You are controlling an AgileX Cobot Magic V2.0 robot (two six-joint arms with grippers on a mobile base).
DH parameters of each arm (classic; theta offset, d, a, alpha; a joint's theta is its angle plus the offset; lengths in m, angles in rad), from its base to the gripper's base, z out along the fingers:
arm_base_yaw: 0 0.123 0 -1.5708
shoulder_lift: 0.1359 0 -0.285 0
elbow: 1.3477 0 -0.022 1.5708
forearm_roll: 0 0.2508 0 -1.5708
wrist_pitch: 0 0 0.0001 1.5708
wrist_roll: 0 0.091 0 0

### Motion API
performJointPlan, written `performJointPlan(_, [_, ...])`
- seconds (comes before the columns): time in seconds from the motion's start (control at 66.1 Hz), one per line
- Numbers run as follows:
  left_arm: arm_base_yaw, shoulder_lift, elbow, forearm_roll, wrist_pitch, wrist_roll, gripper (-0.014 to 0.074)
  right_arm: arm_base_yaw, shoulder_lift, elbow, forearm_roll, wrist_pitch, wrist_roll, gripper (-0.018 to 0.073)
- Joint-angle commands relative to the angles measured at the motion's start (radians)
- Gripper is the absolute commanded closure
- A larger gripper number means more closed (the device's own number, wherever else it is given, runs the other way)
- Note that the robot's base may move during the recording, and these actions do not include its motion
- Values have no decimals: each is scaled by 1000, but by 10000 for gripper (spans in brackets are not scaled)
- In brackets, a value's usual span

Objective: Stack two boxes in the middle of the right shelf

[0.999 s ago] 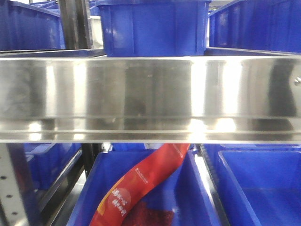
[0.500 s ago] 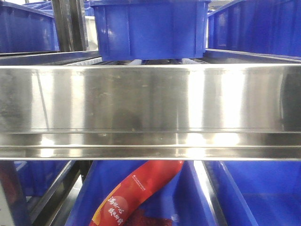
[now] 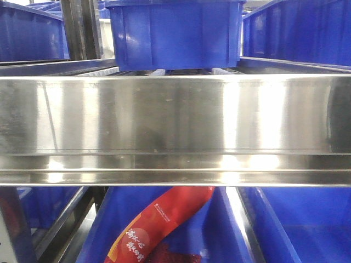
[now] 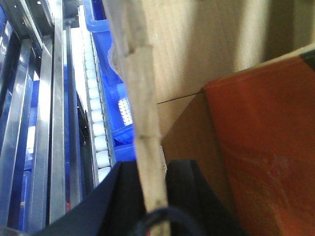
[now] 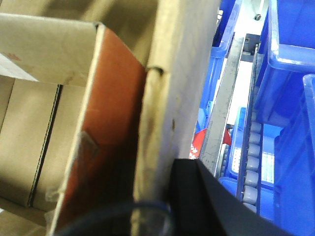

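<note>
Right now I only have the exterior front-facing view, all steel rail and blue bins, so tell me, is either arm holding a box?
Observer: Yes. In the left wrist view the left claw is closed on the wall edge of a brown corrugated cardboard carton, with a black finger on each side.
Operator: And the right arm?
Observer: The right claw has one black finger flat against the outside of a cardboard wall. Its inner finger is lost in shadow.
Operator: Anything inside?
Observer: An orange-red surface shows just inside the wall. I cannot see any contents.
</note>
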State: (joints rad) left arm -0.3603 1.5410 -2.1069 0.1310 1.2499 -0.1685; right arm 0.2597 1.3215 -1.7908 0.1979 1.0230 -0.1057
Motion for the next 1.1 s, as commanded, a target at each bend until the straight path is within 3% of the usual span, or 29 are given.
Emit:
performJointPlan(0.0, [2, -9, -10, 39, -29, 8, 708, -8, -15, -11, -18, -67, -18, 711])
performJointPlan(0.833, [2, -9, -10, 39, -60, 8, 708, -8, -15, -11, -18, -84, -18, 711])
performJointPlan(1.09, [6, 66, -10, 197, -29, 8, 708, -8, 63, -11, -18, 28, 27, 711])
